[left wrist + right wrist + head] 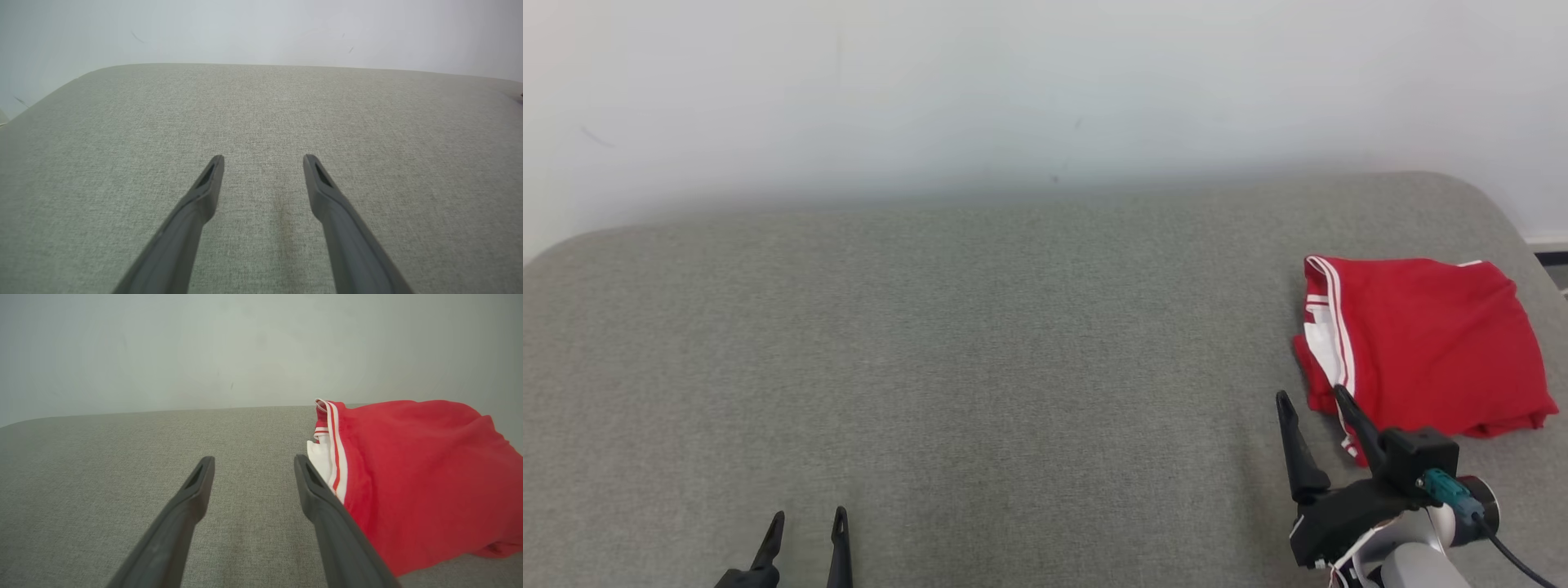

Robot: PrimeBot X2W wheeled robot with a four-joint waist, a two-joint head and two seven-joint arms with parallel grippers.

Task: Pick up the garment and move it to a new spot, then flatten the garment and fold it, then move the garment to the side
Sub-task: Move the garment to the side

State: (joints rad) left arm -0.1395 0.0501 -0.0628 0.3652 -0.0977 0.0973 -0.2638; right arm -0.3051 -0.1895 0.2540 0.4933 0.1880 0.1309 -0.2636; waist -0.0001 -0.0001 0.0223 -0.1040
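Observation:
The garment (1425, 339), red with white stripes along one edge, lies folded into a compact bundle at the far right of the grey upholstered surface (980, 351). My right gripper (1313, 395) stands open just left of the bundle's near-left corner, one finger overlapping its striped edge in the head view. In the right wrist view the garment (421, 473) sits right of the open right gripper (253, 459), nothing between the fingers. My left gripper (809, 516) is open at the lower left, far from the garment; in its wrist view the left gripper (263, 157) has only grey fabric between its fingers.
A pale wall (1013, 90) rises straight behind the surface. The surface's rounded right edge (1523, 237) runs close past the garment. A faint dark stain (284, 212) marks the fabric between the left fingers.

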